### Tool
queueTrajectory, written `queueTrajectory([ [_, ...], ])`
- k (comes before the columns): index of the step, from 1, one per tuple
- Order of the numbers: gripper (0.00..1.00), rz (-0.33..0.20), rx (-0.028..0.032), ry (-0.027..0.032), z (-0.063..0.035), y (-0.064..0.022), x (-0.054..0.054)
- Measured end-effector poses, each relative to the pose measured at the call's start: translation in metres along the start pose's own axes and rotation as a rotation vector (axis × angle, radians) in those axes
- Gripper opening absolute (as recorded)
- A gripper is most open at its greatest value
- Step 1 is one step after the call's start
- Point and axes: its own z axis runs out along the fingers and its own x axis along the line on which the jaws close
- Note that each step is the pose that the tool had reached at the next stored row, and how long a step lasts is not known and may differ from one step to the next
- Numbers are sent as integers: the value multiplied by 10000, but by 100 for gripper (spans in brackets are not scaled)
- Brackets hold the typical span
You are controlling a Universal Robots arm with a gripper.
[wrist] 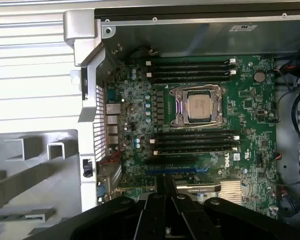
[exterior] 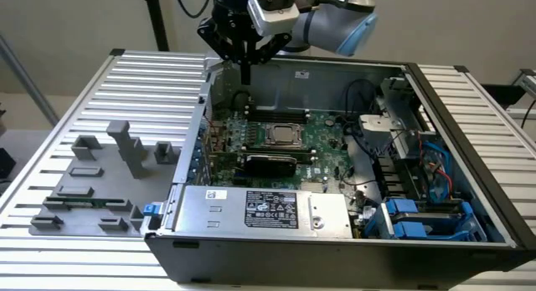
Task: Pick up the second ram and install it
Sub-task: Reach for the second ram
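Second ram (exterior: 80, 201), a slim green circuit-board stick, lies in the grey plastic fixture (exterior: 92, 184) at the exterior view's left; the black gripper (exterior: 245, 81), fingers pressed together, hangs above the open dark computer case (exterior: 335, 259). The wrist view shows dark memory slots (wrist: 190, 142) flanking the silver processor (wrist: 199, 106) on the green motherboard (wrist: 245, 100).

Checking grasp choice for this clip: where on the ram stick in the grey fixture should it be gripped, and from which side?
Likely mid-length on the ram stick, pinching its flat faces from straight above. It appears to sit on edge in the grey fixture, with its long upper edge exposed and blocks flanking it.
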Motion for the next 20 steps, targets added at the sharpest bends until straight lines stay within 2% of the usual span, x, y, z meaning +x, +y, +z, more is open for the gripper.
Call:
queueTrajectory([
  [5,11,-2,-1,-1,-6,-87,145],
  [20,11,-2,-1,-1,-27,-388,807],
])
